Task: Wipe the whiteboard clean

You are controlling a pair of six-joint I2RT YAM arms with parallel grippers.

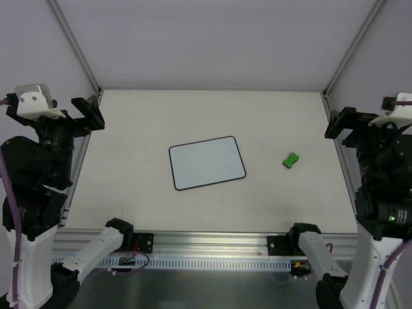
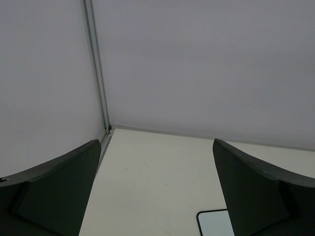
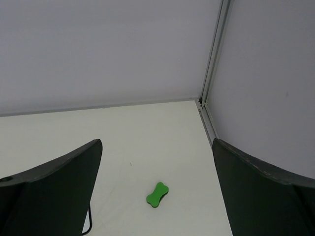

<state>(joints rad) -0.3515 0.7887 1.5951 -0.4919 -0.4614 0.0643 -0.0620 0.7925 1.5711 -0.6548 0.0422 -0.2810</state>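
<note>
I had the left gripper (image 1: 89,111) raised at the left edge of the desk (image 1: 129,199), jaws spread wide and nothing between them. Through its wrist camera I looked past the two dark fingers (image 2: 54,187) at the pale desk surface and the far left corner of the enclosure. Only one rounded, black-rimmed corner of the whiteboard (image 1: 206,162) showed, low in that picture beside the right-hand finger.

The right gripper (image 1: 346,122) sat much the same at the right edge, likewise released and holding nothing. Between its fingers the wrist view showed the green eraser (image 3: 157,194) lying on the desk ahead, clear of both fingers. A sliver of the board's black rim peeked out by the left-hand finger.

From above, the whiteboard lay flat near the middle of the desk, well apart from both grippers and roughly between them. It was turned a little askew, its right end swung toward the far wall, and its face read as plain white (as far as that view let me judge). The eraser lay to its right, near the board but not touching it, between board and right gripper.
</note>
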